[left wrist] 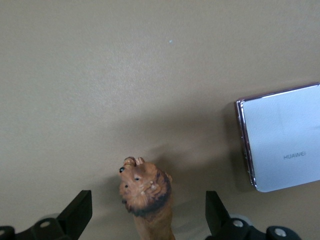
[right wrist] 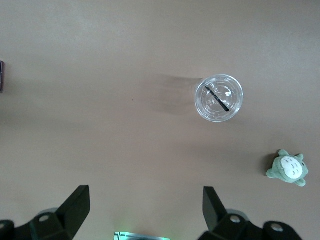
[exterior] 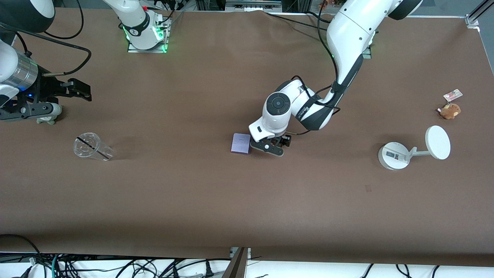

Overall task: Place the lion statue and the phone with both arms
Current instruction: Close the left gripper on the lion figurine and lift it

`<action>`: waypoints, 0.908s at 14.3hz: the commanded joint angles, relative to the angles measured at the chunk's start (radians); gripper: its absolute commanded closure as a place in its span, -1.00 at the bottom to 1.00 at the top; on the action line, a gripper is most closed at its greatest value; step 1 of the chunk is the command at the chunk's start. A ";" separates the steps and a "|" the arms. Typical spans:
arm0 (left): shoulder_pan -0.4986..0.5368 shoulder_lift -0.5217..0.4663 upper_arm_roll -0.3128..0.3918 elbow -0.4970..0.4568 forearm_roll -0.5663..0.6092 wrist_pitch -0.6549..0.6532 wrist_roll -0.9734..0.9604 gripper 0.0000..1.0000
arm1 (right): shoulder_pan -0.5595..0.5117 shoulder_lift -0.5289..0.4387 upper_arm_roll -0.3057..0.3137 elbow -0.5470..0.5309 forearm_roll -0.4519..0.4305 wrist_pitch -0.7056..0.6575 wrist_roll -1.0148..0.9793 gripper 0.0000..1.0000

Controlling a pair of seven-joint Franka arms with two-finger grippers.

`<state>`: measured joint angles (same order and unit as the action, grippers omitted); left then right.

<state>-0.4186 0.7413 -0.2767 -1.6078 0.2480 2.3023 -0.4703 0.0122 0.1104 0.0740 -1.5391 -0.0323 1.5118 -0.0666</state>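
The lion statue (left wrist: 146,192) stands on the brown table between the wide-open fingers of my left gripper (left wrist: 147,204), and neither finger touches it. In the front view my left gripper (exterior: 270,148) is down at the table's middle and hides the lion. The phone (exterior: 241,143), a pale-lavender slab, lies flat right beside that gripper, toward the right arm's end; it also shows in the left wrist view (left wrist: 282,137). My right gripper (exterior: 85,92) is open and empty, high over the right arm's end of the table (right wrist: 145,197).
A clear plastic cup with a black straw (exterior: 90,146) (right wrist: 219,98) stands near the right arm's end. A grey-green plush (right wrist: 288,168) lies close to it. A white round-based stand with a disc (exterior: 397,154) and a brown plush with a card tag (exterior: 450,111) are at the left arm's end.
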 commanded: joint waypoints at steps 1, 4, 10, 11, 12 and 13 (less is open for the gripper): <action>-0.006 -0.011 0.007 -0.017 0.036 0.019 -0.027 -0.13 | -0.015 0.006 0.007 0.020 0.014 -0.013 -0.012 -1.00; -0.002 -0.014 0.005 -0.015 0.037 0.019 -0.024 0.56 | -0.014 0.006 0.006 0.020 0.014 -0.012 -0.012 -1.00; 0.069 -0.066 0.002 -0.009 0.034 -0.018 -0.013 0.62 | -0.009 0.006 0.007 0.020 0.014 -0.015 -0.001 -1.00; 0.105 -0.088 -0.002 0.002 0.028 -0.065 -0.011 0.62 | -0.008 0.006 0.009 0.020 0.014 -0.013 0.001 -1.00; 0.142 -0.118 -0.004 0.005 0.027 -0.117 0.017 0.63 | -0.006 0.006 0.012 0.020 0.015 -0.009 0.002 -1.00; 0.183 -0.140 -0.004 0.005 0.022 -0.156 0.077 0.63 | 0.000 0.006 0.013 0.022 0.015 -0.006 0.005 -1.00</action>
<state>-0.3150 0.6765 -0.2652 -1.5879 0.2553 2.2305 -0.4558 0.0131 0.1105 0.0759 -1.5390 -0.0320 1.5127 -0.0666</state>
